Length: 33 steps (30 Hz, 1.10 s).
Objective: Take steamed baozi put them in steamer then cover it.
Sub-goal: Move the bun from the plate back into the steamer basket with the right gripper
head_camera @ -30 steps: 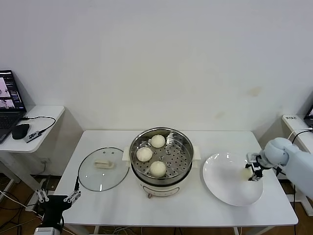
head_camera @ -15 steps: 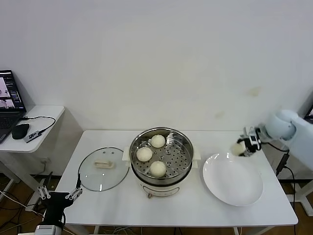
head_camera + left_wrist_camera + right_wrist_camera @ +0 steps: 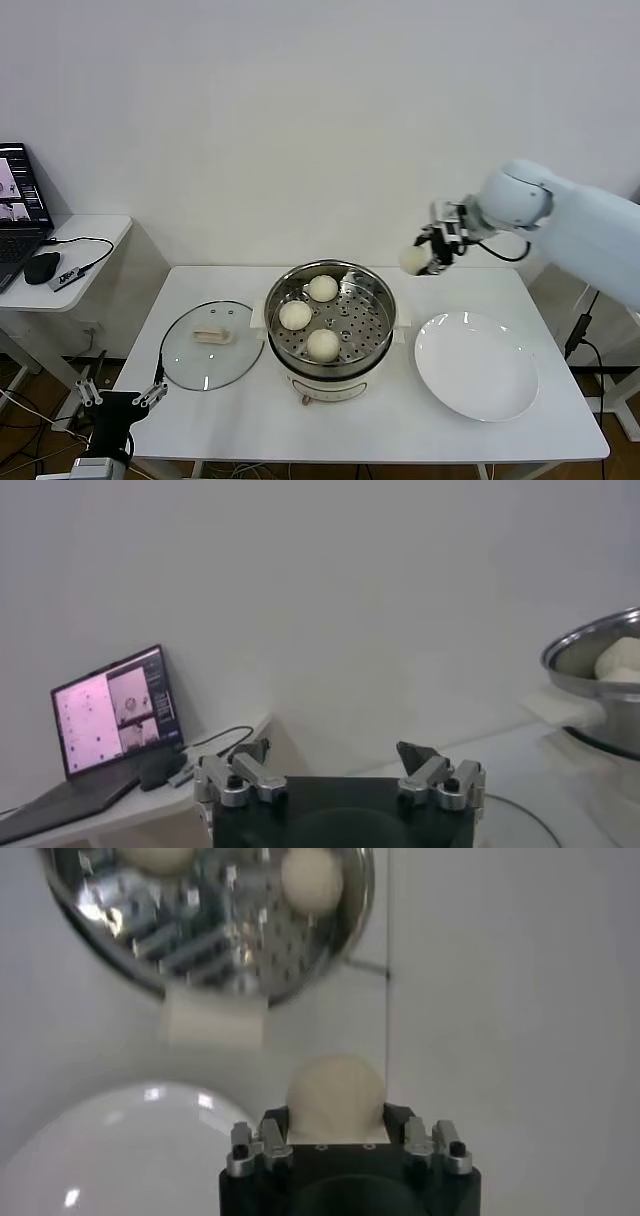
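Three small, smooth off-white dough buns (image 3: 322,288) already sit on the perforated tray of the round, shiny stainless-steel steamer (image 3: 374,287), and we carry the fourth (image 3: 415,259) in the right gripper (image 3: 428,253), its fingers clamped around the bun, in the air between the flat white plate (image 3: 476,365) and the steamer's far right rim. The tray's right side looks bare to us — that is the spot we judge best. We would bring the bun over that gap, lower it until it nearly rests on the perforations, and only then let go, so it neither rolls nor knocks a neighbour. The left gripper (image 3: 119,398) waits spread wide raised at the table's near left corner, near the round clear glass lid (image 3: 210,346) lying on the table just left of the steamer.
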### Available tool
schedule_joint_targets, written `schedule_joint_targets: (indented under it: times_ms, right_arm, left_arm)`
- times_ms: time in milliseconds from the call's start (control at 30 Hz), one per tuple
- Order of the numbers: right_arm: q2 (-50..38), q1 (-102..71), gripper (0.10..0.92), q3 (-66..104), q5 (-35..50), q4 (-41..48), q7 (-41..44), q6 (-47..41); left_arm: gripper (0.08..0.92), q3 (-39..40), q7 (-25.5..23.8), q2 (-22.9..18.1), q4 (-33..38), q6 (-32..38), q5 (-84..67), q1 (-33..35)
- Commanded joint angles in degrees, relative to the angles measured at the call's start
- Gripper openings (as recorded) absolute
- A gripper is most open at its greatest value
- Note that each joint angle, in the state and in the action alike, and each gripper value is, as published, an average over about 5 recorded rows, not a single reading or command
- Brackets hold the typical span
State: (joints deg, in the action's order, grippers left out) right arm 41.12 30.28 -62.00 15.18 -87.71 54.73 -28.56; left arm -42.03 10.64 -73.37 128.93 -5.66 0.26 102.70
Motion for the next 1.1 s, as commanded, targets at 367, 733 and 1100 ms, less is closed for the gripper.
schedule_joint_targets:
  times_ms: [367,733,1100]
  right_arm:
    - [17.12,-3.12,0.594,-8.94,8.75,1.55,-6.77,-9.65]
    - [19.89,-5.69,0.594,-9.72,5.13,5.52,-6.35,-10.17]
    - [19.74,-6.3,0.594,-9.49,3.31,6.46,-6.28,-10.11]
  left_arm:
    - [0.823,-0.96,0.07,-0.14,-0.67,0.04,-0.4,-0.1]
    - [0.823,-1.07,0.06,0.02,-1.36,0.09,-0.85,-0.81]
    - [0.823,-1.64,0.06,0.34,-1.81,0.2,-1.2,-0.87]
